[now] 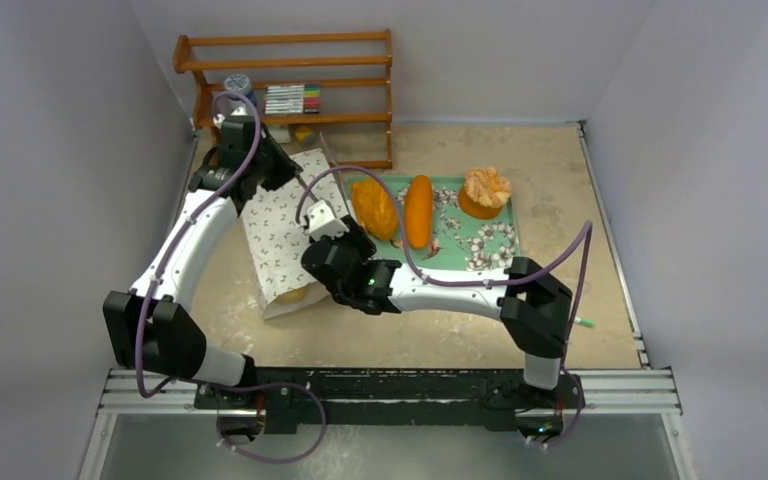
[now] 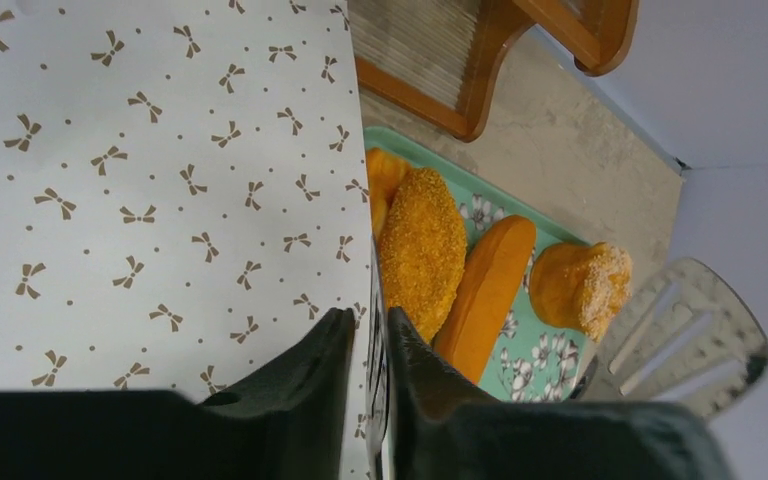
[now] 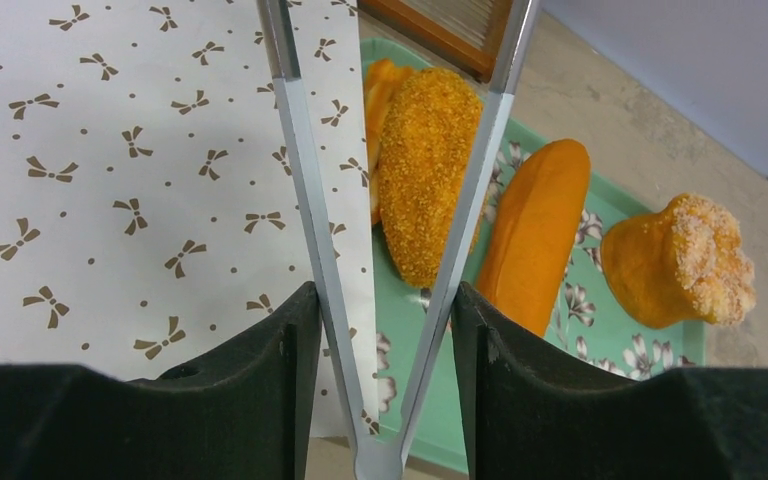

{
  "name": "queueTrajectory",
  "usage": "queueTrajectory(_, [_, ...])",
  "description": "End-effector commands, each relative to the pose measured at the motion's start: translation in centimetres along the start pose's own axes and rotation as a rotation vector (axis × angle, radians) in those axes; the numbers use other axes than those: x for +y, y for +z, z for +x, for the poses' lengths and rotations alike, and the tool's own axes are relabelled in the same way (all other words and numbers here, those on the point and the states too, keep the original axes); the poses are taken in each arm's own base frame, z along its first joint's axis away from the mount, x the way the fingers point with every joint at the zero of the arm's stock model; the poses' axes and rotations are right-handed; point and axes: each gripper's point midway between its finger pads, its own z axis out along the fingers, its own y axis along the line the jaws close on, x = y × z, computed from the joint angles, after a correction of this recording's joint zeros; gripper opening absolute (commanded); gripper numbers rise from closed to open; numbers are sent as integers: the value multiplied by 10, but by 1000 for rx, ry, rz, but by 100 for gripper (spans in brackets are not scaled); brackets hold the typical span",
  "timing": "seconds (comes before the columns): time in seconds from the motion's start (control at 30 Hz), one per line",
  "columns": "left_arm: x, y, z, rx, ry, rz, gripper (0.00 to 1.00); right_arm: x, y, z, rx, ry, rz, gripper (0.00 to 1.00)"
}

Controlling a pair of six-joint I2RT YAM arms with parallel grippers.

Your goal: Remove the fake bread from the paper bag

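My right gripper (image 3: 385, 305) is clamped on the metal tongs (image 3: 298, 170), their arms spread, and my left gripper (image 2: 370, 335) is all but closed, pinching the tip of one arm of the tongs. The fake bread (image 3: 425, 170) I can see lies on the green tray (image 3: 600, 335) just beside the bag; a golden patch (image 1: 295, 293) at the bag's near mouth may be another piece. I judge it light, stiff and slippery, so I'd squeeze a loaf across its middle.

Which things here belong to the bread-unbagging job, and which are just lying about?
Job: paper bag; bread in its mouth; tongs; lumpy loaf, smooth loaf and ruffled pastry on the green tray.
Lying about: wooden shelf; marker set.
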Motion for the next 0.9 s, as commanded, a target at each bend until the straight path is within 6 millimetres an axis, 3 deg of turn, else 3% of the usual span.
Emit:
queueTrajectory(0.0, [-23, -11, -33, -118, -28, 63, 24, -22, -11, -32, -54, 105, 3, 41])
queueTrajectory(0.13, [-23, -20, -51, -182, -13, 31, 41, -29, -18, -38, -39, 138, -35, 40])
queueTrajectory(0.23, [-21, -28, -66, -242, -6, 2, 47, -32, -25, -40, -22, 166, -86, 40])
queueTrajectory(0.47, [-19, -34, -84, -303, -16, -18, 48, -36, -37, -31, 28, 191, -144, 38])
queueTrajectory(0.6, [-7, -39, -91, -343, 4, -73, 48, -51, -48, -37, 22, 237, -147, 37])
queueTrajectory(0.77, [16, -40, -91, -363, 25, -139, 48, -63, -80, -42, 13, 261, -252, 35])
queueTrajectory(0.87, [32, -38, -86, -372, 34, -178, 48, -67, -112, -43, -18, 269, -355, 35])
